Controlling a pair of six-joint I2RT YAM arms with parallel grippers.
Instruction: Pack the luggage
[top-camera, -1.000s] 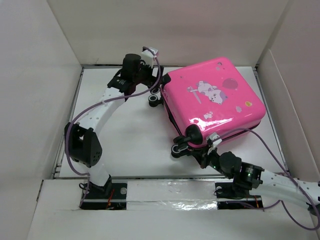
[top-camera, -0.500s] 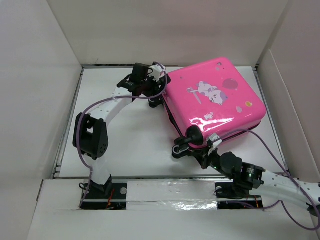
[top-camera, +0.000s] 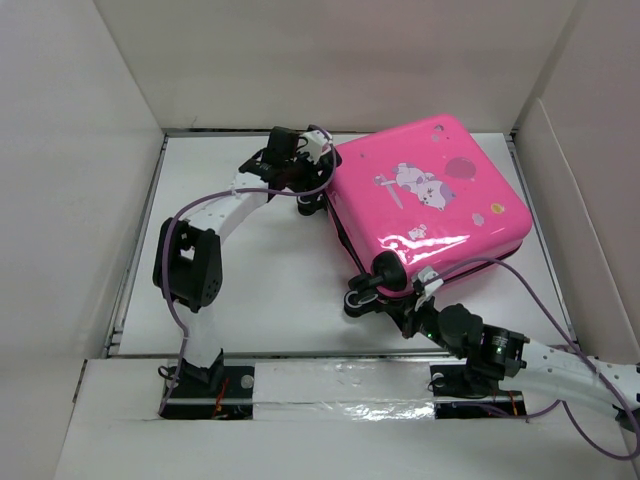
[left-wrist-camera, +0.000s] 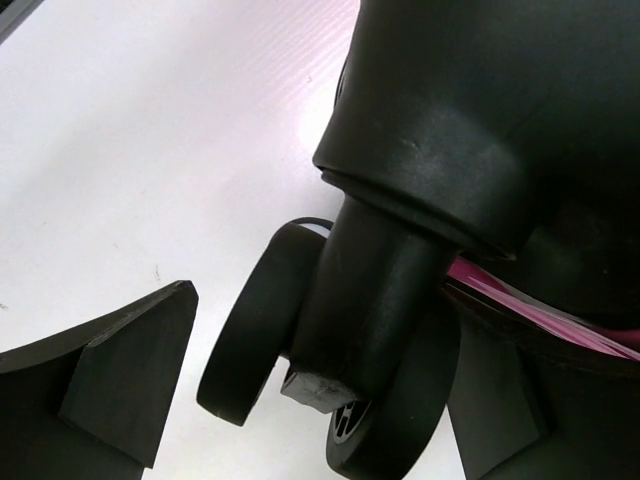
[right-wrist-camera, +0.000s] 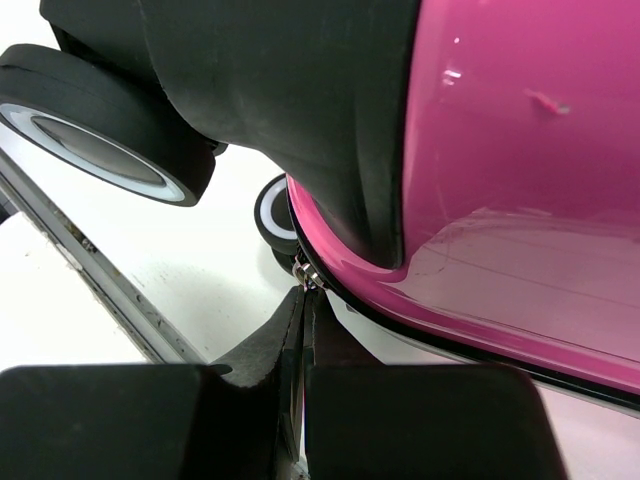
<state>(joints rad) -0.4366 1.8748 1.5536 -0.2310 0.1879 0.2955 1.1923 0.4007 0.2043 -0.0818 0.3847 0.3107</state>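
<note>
The luggage (top-camera: 430, 195) is a bright pink hard-shell suitcase with a cartoon print, lying flat and closed at the back right of the white table. My left gripper (top-camera: 306, 192) is at its far left corner, open. In the left wrist view the black caster wheel (left-wrist-camera: 250, 330) sits between the spread fingers (left-wrist-camera: 110, 390) of the left gripper (left-wrist-camera: 320, 410). My right gripper (top-camera: 408, 302) is at the near corner, beside another wheel (top-camera: 356, 300). In the right wrist view the right gripper (right-wrist-camera: 303, 300) is shut on the metal zipper pull (right-wrist-camera: 306, 279) under the pink shell (right-wrist-camera: 520, 150).
White walls (top-camera: 90, 150) enclose the table on the left, back and right. A raised ledge with a shiny tape strip (top-camera: 340, 408) runs along the near edge between the arm bases. Purple cables (top-camera: 540, 295) loop from both arms.
My left arm has lowered its open gripper to the suitcase's far left wheel. The right gripper and the suitcase have stayed put.
</note>
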